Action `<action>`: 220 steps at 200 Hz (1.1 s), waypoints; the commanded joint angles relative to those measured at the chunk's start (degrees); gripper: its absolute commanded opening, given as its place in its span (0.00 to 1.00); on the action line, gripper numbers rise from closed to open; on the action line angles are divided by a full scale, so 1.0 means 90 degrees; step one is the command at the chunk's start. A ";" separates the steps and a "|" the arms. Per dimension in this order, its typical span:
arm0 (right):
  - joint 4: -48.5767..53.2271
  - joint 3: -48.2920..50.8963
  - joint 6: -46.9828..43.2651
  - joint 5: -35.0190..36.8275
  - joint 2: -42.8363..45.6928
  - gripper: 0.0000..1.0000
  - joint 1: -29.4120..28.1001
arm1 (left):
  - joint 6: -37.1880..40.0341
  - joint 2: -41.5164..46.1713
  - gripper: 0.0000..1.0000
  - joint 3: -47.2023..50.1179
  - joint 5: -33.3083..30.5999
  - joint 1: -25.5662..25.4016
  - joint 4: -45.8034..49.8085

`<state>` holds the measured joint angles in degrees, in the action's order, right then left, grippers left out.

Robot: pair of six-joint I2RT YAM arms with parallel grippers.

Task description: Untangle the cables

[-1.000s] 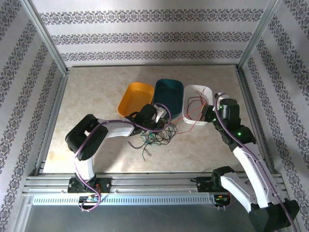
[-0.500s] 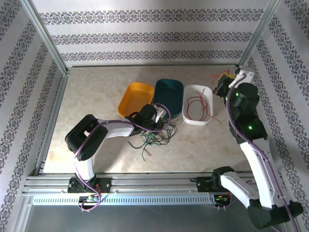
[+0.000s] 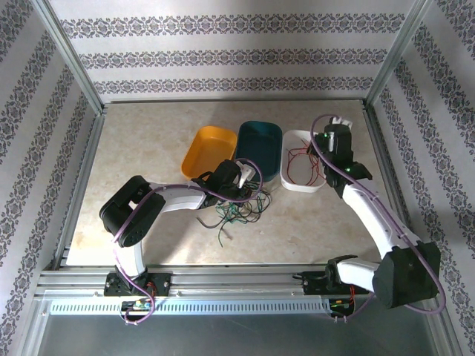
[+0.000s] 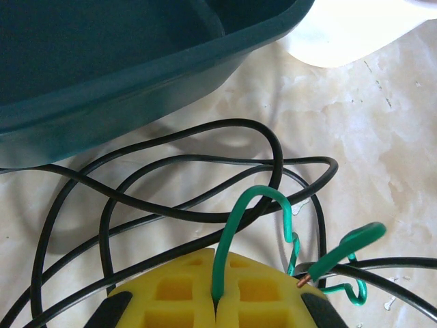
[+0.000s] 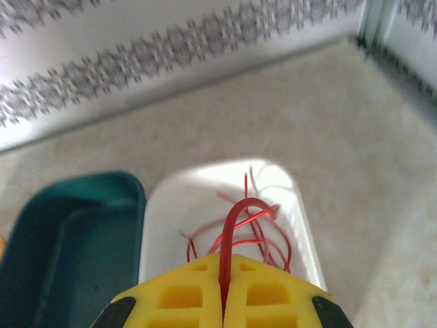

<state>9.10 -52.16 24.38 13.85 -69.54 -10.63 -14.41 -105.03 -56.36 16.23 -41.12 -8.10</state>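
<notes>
Orange tray: leftmost of the tray row. Left claw: clamped on a green cable, just before teal tray. Black and green cables: tangled heap on surface, touching teal tray. White tray: holds loose red cables. Right claw: above white tray, pinching one red cable

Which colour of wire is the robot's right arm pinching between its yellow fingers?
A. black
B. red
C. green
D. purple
B: in the right wrist view the right gripper is shut on a red wire, which arches up from between the yellow fingers over the white tray.
</notes>
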 commanded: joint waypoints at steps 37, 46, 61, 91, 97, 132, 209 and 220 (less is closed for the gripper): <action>0.0506 0.0298 0.1044 -0.0710 -0.1192 0.00 -0.0076 | 0.0068 0.0196 0.00 -0.0007 0.0013 0.0077 0.0278; 0.0581 0.0211 0.1110 -0.0744 -0.1384 0.00 -0.0076 | 0.0059 0.0211 0.00 0.0002 0.0033 0.0077 0.0267; 0.0672 -0.0002 0.1119 -0.0916 -0.1804 0.00 -0.0078 | 0.0049 0.0220 0.00 0.0021 0.0060 0.0077 0.0246; 0.0833 -0.0507 0.1158 -0.1168 -0.2639 0.00 -0.0059 | 0.0068 0.0274 0.00 0.0027 0.0141 0.0077 0.0215; 0.0865 -0.0612 0.1158 -0.1243 -0.2787 0.00 -0.0052 | 0.0064 0.0284 0.00 0.0013 0.0144 0.0077 0.0216; 0.1052 -0.1044 0.1226 -0.1536 -0.3088 0.10 -0.0044 | 0.0051 0.0346 0.00 0.0029 0.0150 0.0078 0.0197; 0.1660 -0.0684 0.0994 -0.0845 -0.1221 0.47 -0.0092 | 0.0060 0.0706 0.09 0.0266 0.0038 0.0077 -0.0101; 0.1765 -0.0631 0.0911 -0.0691 -0.0955 0.48 -0.0099 | 0.0054 0.0765 0.09 0.0295 0.0033 0.0077 -0.0135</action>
<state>21.26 -59.35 34.63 2.98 -82.98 -10.76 -14.39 -100.62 -54.52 17.23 -41.12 -7.81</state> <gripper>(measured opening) 0.474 0.087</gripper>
